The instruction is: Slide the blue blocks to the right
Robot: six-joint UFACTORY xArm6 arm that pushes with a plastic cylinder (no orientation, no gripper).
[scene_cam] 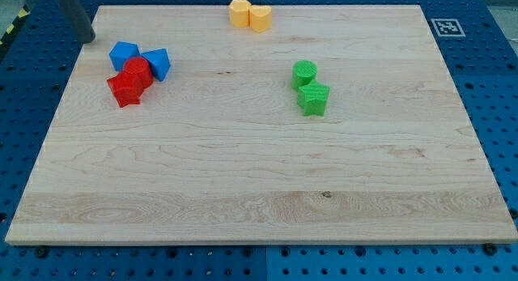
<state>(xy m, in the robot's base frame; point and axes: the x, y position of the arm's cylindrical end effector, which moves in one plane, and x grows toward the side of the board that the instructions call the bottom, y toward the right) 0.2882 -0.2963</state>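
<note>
Two blue blocks lie at the board's upper left: one blue block [123,54] on the left and a second blue block [158,63] just to its right. Two red blocks touch them: one [137,73] wedged between the blues and one [125,90] below it. My tip [88,40] is the lower end of the dark rod at the view's top left, above and to the left of the left blue block, a short gap away from it.
Two yellow blocks [249,14] sit together at the top edge of the wooden board [259,192]. A green round block [304,73] and a green star-like block [313,98] sit right of centre. A marker tag [446,27] lies off the board's top right corner.
</note>
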